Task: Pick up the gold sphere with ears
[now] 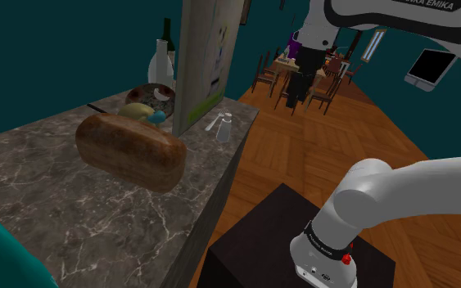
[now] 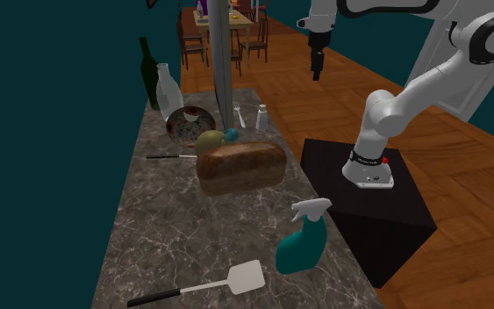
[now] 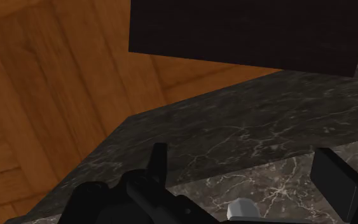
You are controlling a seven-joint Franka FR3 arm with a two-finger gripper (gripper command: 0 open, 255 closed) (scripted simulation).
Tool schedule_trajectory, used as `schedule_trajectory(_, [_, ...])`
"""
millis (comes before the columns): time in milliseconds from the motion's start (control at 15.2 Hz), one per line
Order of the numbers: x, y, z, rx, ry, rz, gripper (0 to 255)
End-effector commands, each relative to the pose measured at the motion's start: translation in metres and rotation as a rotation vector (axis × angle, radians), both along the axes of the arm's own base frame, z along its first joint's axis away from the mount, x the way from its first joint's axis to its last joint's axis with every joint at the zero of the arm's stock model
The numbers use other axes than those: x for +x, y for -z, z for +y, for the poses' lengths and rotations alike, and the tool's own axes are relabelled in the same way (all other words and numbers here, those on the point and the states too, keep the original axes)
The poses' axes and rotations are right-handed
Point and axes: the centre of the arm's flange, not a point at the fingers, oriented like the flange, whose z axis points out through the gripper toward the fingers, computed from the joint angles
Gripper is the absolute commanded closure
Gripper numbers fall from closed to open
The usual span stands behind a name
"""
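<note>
The gold sphere with ears [image 1: 137,110] [image 2: 208,140] is a dull olive-gold ball on the marble counter [image 1: 97,213] [image 2: 183,228]. It sits between a brown bread loaf [image 1: 130,151] [image 2: 240,167] and a patterned plate [image 1: 151,95] [image 2: 189,121], with a small blue object touching its side. My black gripper [image 1: 300,94] [image 2: 317,66] [image 3: 241,156] hangs high in the air past the counter's long edge, well away from the sphere. Its fingers [image 3: 159,159] stand apart, open, with nothing between them. Below them a white shaker top [image 3: 241,209] shows.
A white shaker [image 1: 224,128] [image 2: 261,118] and fork [image 2: 239,114] lie near a tall panel [image 1: 204,57] [image 2: 221,53]. Two bottles [image 2: 161,83] stand behind the plate. A teal spray bottle [image 2: 304,241], a spatula [image 2: 210,285] and a knife [image 2: 170,156] also lie on the counter. The dark stand [image 2: 368,202] is beside it.
</note>
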Motion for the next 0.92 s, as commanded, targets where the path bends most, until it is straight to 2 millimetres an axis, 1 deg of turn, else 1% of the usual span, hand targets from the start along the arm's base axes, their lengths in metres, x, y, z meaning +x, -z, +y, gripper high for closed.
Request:
schedule_trajectory(0, [0.0,0.0,0.0,0.0,0.0,0.0,0])
schedule_trajectory(858, [0.114,0.034,0.124,0.003,-0.068,0.003,0])
